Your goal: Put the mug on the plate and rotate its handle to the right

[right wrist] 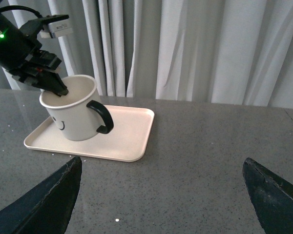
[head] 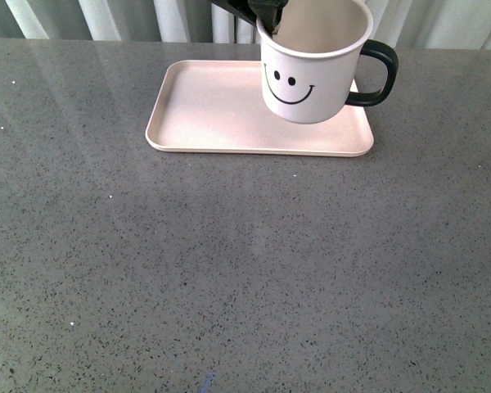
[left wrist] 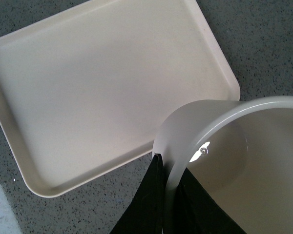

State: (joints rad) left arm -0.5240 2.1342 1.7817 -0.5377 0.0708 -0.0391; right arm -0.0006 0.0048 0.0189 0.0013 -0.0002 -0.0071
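The cream-white mug (head: 311,78) with its black smiley face hangs slightly tilted over the right part of the pale pink plate (head: 213,106). Whether its base touches the plate is unclear. Its black handle (head: 378,74) points right in the front view. My left gripper (head: 268,20) is shut on the mug's rim from above, one finger inside and one outside. In the left wrist view the mug (left wrist: 244,146), the plate (left wrist: 102,83) and that gripper (left wrist: 167,170) show close up. My right gripper (right wrist: 161,195) stands open over bare table, well apart from the mug (right wrist: 73,117) and plate (right wrist: 129,131).
The grey speckled table (head: 229,270) stretches wide in front of the plate. White curtains (right wrist: 195,48) hang behind the table's far edge.
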